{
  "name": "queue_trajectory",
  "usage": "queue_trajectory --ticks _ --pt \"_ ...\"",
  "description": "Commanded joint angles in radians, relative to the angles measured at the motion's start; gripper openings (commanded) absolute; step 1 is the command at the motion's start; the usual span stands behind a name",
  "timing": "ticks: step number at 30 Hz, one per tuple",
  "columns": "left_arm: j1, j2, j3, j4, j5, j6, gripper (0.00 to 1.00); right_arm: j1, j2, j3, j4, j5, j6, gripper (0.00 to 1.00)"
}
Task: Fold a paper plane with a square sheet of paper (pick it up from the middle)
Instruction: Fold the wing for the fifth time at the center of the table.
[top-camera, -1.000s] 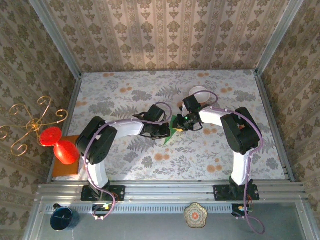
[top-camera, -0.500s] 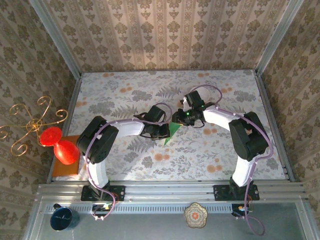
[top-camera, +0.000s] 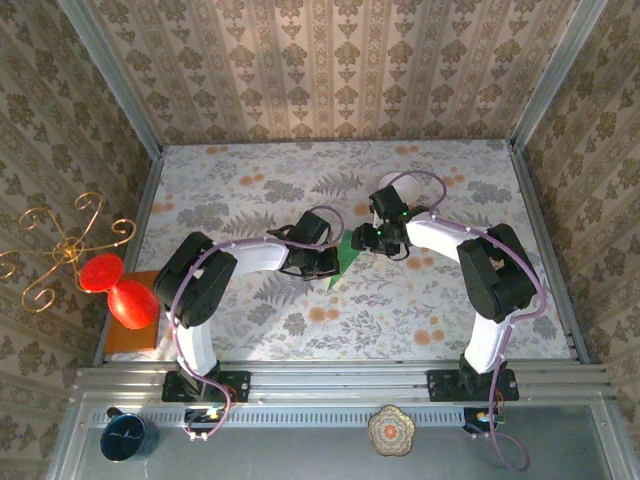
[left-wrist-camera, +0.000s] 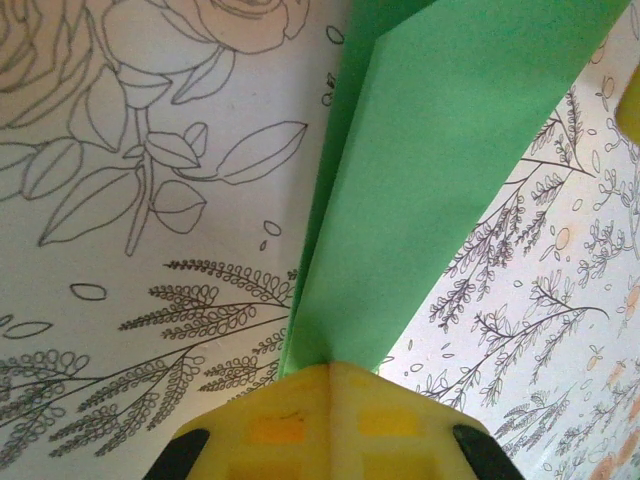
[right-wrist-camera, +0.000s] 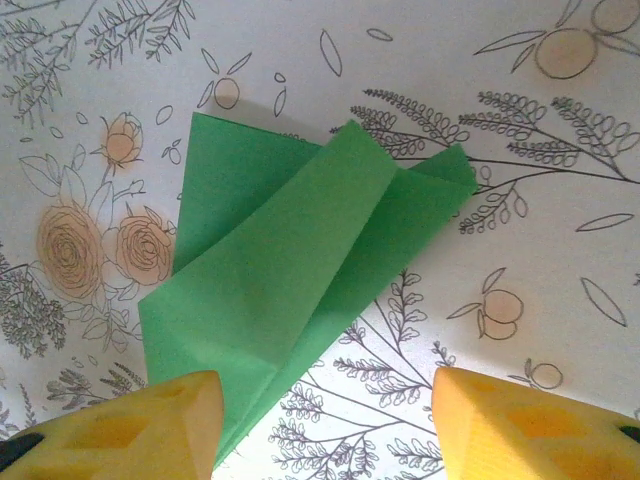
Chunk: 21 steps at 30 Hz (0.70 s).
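The bright-green paper plane (top-camera: 343, 258) lies folded into a narrow dart on the flowered table between both arms. My left gripper (top-camera: 325, 262) is shut on its narrow end; in the left wrist view the green paper (left-wrist-camera: 440, 170) fans out from between the closed yellow fingertips (left-wrist-camera: 330, 385). My right gripper (top-camera: 368, 238) hovers open just beyond the plane's far edge. The right wrist view shows the folded plane (right-wrist-camera: 300, 270) with its layered wings below, and the two yellow fingers (right-wrist-camera: 120, 430) stand wide apart with nothing held between them.
A white bowl (top-camera: 400, 186) sits behind the right gripper. At the left table edge stand a red goblet-shaped object (top-camera: 120, 290) on an orange board (top-camera: 130, 335) and a gold wire stand (top-camera: 60, 245).
The right gripper has let go of the paper, opened and drawn back towards the far right. The plane now lies flatter. The left gripper stays shut on it.
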Motion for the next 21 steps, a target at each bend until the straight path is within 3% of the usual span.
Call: queue_trajectory --ticks 1,21 --pt "0.005 0.015 -0.015 -0.015 -0.014 -0.003 0.07 0.02 0.055 0.05 -0.064 0.032 -0.035 0.59" --pt "0.004 0.013 -0.01 -0.041 -0.001 0.005 0.06 0.073 0.219 0.14 -0.219 0.235 -0.067 0.53"
